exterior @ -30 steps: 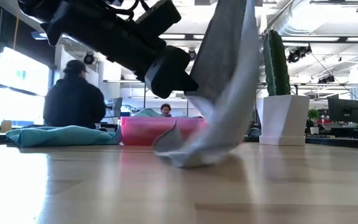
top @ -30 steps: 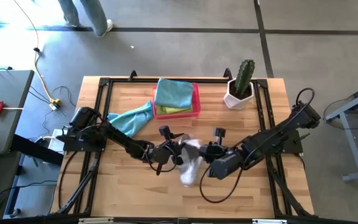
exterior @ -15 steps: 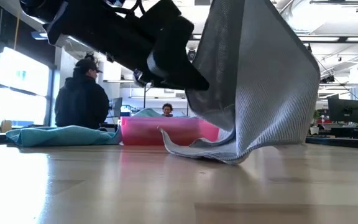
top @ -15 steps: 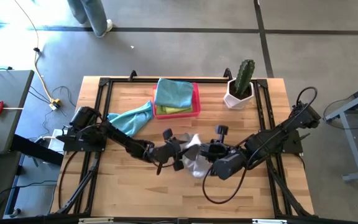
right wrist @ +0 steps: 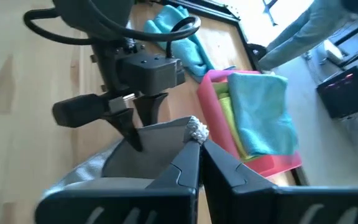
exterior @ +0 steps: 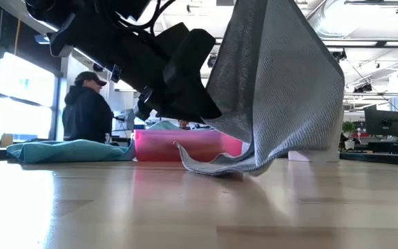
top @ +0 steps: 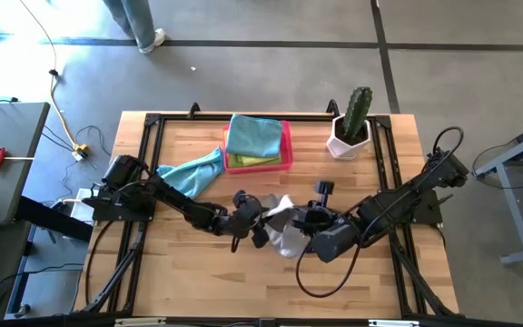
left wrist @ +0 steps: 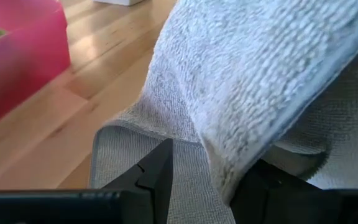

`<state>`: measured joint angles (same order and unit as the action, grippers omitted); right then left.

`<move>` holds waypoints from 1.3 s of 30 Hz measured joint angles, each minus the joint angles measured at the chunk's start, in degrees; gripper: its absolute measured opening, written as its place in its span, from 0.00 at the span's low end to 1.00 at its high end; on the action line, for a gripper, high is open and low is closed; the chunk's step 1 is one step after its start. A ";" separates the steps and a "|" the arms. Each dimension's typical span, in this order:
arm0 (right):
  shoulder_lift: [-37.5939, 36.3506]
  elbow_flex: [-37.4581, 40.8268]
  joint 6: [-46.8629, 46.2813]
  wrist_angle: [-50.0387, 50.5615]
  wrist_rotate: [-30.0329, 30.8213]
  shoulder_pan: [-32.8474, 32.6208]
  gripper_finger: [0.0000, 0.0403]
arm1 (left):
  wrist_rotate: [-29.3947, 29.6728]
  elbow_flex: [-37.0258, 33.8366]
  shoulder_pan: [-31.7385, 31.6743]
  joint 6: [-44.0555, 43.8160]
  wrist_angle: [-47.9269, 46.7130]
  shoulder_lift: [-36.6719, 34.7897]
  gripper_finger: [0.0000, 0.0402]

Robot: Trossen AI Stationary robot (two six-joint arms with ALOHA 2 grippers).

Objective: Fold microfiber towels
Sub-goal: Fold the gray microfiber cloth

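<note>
Wooden table [top: 198, 272] at its middle carries the grey towel [top: 284, 238], still hanging long — right pincer [right wrist: 194, 146] pinching a corner high, left pincer [left wrist: 210, 180] narrowing around a lower edge — so a fold looks near.

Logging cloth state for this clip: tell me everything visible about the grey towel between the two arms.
The grey towel is a soft cloth with a fine woven texture and a stitched hem. It hangs lifted over the middle of the wooden table, draped in folds, with only its lowest fold resting on the wood. The right gripper is shut on a bunched corner. The left gripper has its fingers on either side of another edge, not fully shut. It lies apart from the pink tray.
</note>
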<state>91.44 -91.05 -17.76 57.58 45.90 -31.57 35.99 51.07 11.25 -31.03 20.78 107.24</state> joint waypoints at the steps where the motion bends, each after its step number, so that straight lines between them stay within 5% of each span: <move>1: 0.00 0.00 0.42 0.00 1.02 0.00 0.00 | 0.00 0.00 -0.02 -0.83 0.00 0.00 0.30; 13: 0.00 0.02 5.55 -1.03 9.61 0.00 0.00 | -2.99 0.00 -0.02 -5.42 0.40 0.00 0.29; 25: 0.00 0.04 5.96 -1.90 10.74 -0.08 0.00 | -2.78 0.00 -0.11 -3.12 0.06 0.00 0.26; 32: 0.00 0.04 -3.62 4.44 7.12 -0.76 0.00 | -5.14 0.04 -0.11 3.07 -3.29 -2.42 0.02; 39: 0.06 0.75 -15.91 10.18 7.15 -5.42 0.00 | -2.05 0.02 1.85 3.41 -22.11 -13.46 0.01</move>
<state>91.50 -90.29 -33.67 67.77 53.05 -36.99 33.94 51.09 13.10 -27.62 -1.34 93.78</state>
